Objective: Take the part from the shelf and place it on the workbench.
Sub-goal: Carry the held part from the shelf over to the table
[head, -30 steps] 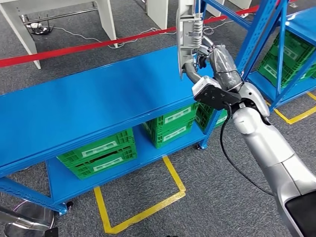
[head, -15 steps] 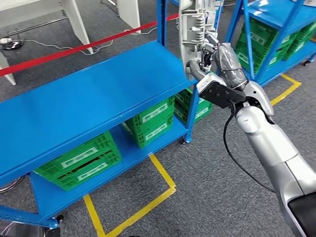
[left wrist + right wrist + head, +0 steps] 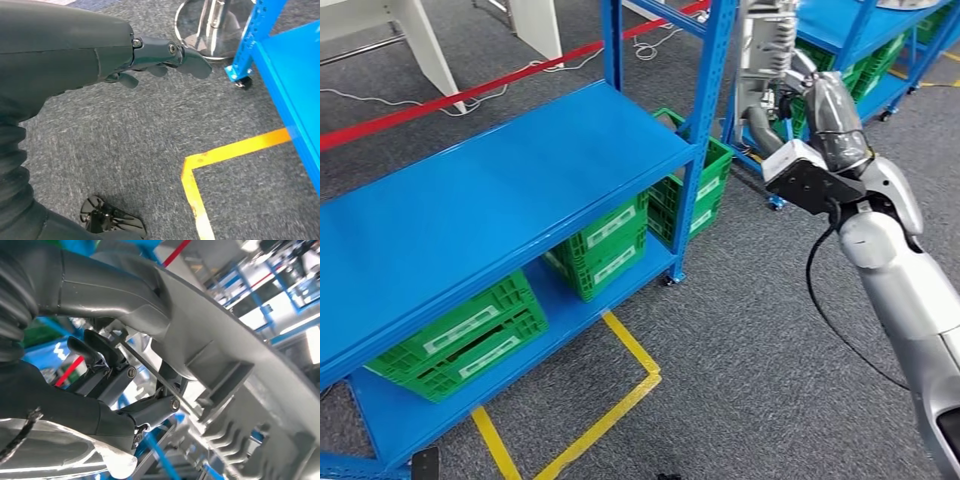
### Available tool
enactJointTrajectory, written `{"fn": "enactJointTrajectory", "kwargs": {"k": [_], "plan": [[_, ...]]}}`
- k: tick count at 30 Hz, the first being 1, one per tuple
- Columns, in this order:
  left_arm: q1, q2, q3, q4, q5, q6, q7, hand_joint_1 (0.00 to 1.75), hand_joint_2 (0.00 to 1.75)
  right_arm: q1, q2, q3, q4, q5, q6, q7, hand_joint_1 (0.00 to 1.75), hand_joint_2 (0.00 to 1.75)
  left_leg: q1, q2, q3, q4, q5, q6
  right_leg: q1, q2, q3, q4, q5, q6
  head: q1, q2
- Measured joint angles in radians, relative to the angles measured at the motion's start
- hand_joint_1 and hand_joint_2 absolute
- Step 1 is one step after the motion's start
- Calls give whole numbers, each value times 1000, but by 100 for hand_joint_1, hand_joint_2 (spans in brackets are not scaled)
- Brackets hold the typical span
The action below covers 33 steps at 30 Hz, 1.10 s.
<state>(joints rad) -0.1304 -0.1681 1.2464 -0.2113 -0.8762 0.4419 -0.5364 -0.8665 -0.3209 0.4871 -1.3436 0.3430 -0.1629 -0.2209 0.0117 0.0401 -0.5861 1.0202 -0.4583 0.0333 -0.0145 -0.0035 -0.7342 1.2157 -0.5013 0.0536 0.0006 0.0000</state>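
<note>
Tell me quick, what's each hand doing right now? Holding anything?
Left hand: open, fingers stretched out over the carpet, holding nothing.
Right hand: closed around the grey plastic part, holding it up.

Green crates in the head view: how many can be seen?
At least 4: one low on the near shelf's left, one mid, one behind the post, and more under the far shelf, partly hidden.
</note>
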Motion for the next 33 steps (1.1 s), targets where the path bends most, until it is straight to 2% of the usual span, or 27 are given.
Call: {"fn": "enactJointTrajectory", "kwargs": {"k": [2, 3, 4, 6, 8, 9, 11, 12, 13, 14, 15, 16, 17, 18, 19, 20, 21, 22, 23, 24, 26, 27, 28, 29, 30, 32, 33], "plan": [[-4, 0, -1, 0, 0, -1, -2, 0, 175, 6, -21, -12, -16, -1, 0, 1, 175, 175, -4, 14, 0, 3, -4, -7, 3, -35, 72, -137, 48, -2, 0, 0], [-7, 0, -2, 0, 0, -1, -3, 0, 175, 10, -29, -18, -24, -2, -1, 2, 175, 175, -7, 20, -1, 5, -6, -11, 7, -47, 95, -181, 58, -8, 0, 0], [-9, 0, -2, 0, 0, -1, -4, 0, 175, 17, -37, -25, -30, -2, -1, 3, 175, 175, -10, 26, -1, 6, -7, -15, 10, -53, 105, -200, 57, -14, 0, 0], [-11, 1, -6, 0, -1, -2, -6, 0, 175, 34, -54, -39, -41, -1, -2, 4, 175, 175, -11, 40, 0, 7, -9, -22, 13, -36, 105, -202, 59, -28, 0, 0], [-14, 1, -9, 0, -2, -6, -9, 0, 175, 50, -66, -51, -54, -1, -2, 4, 175, 175, -8, 27, -5, 30, -33, -31, 10, -18, 106, -204, 62, -38, -1, 0], [-16, 2, -11, 0, -3, -7, -10, 0, 175, 57, -70, -56, -60, 0, -2, 4, 175, 175, -6, 11, -18, 65, -58, -34, 8, -10, 106, -206, 63, -43, -2, 0], [-16, 2, -12, 0, -5, -11, -12, 0, 175, 76, -73, -65, -67, 4, -6, 7, 175, 175, -5, -22, -69, 191, -125, -37, 8, 9, 107, -206, 64, -49, -3, 0], [-16, 2, -14, 0, -6, -13, -13, 0, 175, 87, -75, -67, -70, 6, -8, 8, 175, 175, -5, -28, -95, 252, -148, -36, 9, 20, 107, -206, 65, -51, -3, 0], [-15, 2, -15, 0, -7, -15, -14, 0, 175, 100, -78, -69, -75, 9, -11, 11, 175, 175, -5, -32, -112, 290, -155, -34, 11, 32, 107, -205, 65, -51, -3, 0], [-16, 2, -17, 0, -7, -17, -15, 0, 175, 111, -81, -71, -80, 12, -13, 12, 175, 175, -6, -34, -112, 290, -141, -31, 12, 45, 107, -204, 65, -51, -3, 0], [-16, 2, -18, 0, -8, -18, -16, 0, 175, 122, -84, -74, -85, 14, -15, 14, 175, 175, -7, -38, -96, 251, -110, -25, 14, 58, 108, -203, 65, -51, -3, 0], [-17, 3, -20, 0, -9, -19, -17, 0, 175, 132, -86, -78, -90, 15, -16, 14, 175, 175, -8, -51, -69, 186, -68, -18, 14, 69, 109, -202, 65, -51, -3, 0], [-18, 4, -22, 0, -10, -19, -18, 0, 175, 139, -87, -82, -95, 15, -18, 15, 175, 175, -7, -75, -43, 122, -35, -9, 14, 79, 107, -201, 65, -50, -3, 0], [-19, 5, -23, 0, -11, -19, -18, 0, 175, 145, -87, -86, -98, 16, -20, 15, 175, 175, -8, -96, -22, 69, -13, -3, 13, 89, 104, -200, 67, -47, -2, 0], [-19, 6, -25, 0, -11, -19, -19, 0, 175, 150, -89, -89, -100, 16, -22, 15, 175, 175, -8, -111, -11, 37, -5, 2, 10, 97, 99, -199, 69, -43, -3, 0], [-20, 6, -26, 0, -10, -18, -19, 0, 175, 154, -91, -91, -103, 17, -24, 15, 175, 175, -9, -116, -8, 26, -8, 3, 8, 106, 93, -200, 73, -36, -3, 0], [-21, 6, -28, 0, -10, -18, -19, 0, 175, 158, -94, -94, -105, 17, -25, 15, 175, 175, -11, -108, -5, 18, -8, 3, 5, 116, 89, -202, 77, -29, -4, 0], [-22, 5, -29, 0, -10, -18, -20, 0, 175, 163, -99, -97, -109, 17, -26, 14, 175, 175, -10, -96, -1, 9, -7, 3, 4, 114, 84, -201, 77, -23, -5, 0], [-23, 5, -31, 0, -10, -17, -20, 0, 175, 166, -103, -100, -111, 17, -26, 14, 175, 175, -7, -87, 3, 1, -3, 4, 5, 101, 78, -196, 72, -19, -3, 0], [-23, 4, -32, 0, -11, -17, -20, 0, 175, 167, -107, -103, -113, 17, -26, 14, 175, 175, -5, -77, 6, -8, 1, 5, 7, 77, 64, -171, 56, -15, 0, 0], [-23, 4, -34, 0, -11, -17, -20, 0, 175, 169, -111, -106, -114, 17, -26, 14, 175, 175, -3, -56, 9, -13, 4, 8, 6, 27, 12, -63, -1, -7, 6, 0], [-23, 3, -34, 0, -12, -17, -20, 0, 175, 170, -111, -107, -114, 16, -26, 14, 175, 175, -4, -44, 8, -13, 3, 8, 3, 15, -19, 4, -29, -2, 8, 0], [-22, 3, -34, 0, -12, -17, -20, 0, 175, 171, -111, -107, -114, 17, -26, 14, 175, 175, -4, -31, 8, -12, 3, 8, -1, 11, -40, 49, -42, 3, 8, 0], [-22, 3, -34, 0, -12, -17, -20, 0, 175, 172, -111, -107, -114, 17, -26, 14, 175, 175, -4, -19, 7, -11, 1, 7, -4, 9, -43, 59, -37, 7, 8, 0], [-22, 4, -34, 0, -12, -17, -20, 0, 175, 172, -111, -107, -114, 17, -26, 14, 175, 175, -4, -8, 8, -9, -1, 5, -7, 6, -27, 32, -17, 11, 8, 0], [-24, 4, -35, 0, -12, -17, -20, 0, 175, 172, -111, -109, -115, 20, -26, 14, 175, 175, -4, 10, 8, -4, -7, -4, -10, -17, 47, -94, 35, 17, 8, 0], [-25, 4, -35, -1, -12, -17, -20, 0, 175, 174, -111, -109, -117, 23, -27, 14, 175, 175, -6, 18, 7, 1, -11, -9, -9, -28, 79, -150, 50, 13, 7, 0]]}}
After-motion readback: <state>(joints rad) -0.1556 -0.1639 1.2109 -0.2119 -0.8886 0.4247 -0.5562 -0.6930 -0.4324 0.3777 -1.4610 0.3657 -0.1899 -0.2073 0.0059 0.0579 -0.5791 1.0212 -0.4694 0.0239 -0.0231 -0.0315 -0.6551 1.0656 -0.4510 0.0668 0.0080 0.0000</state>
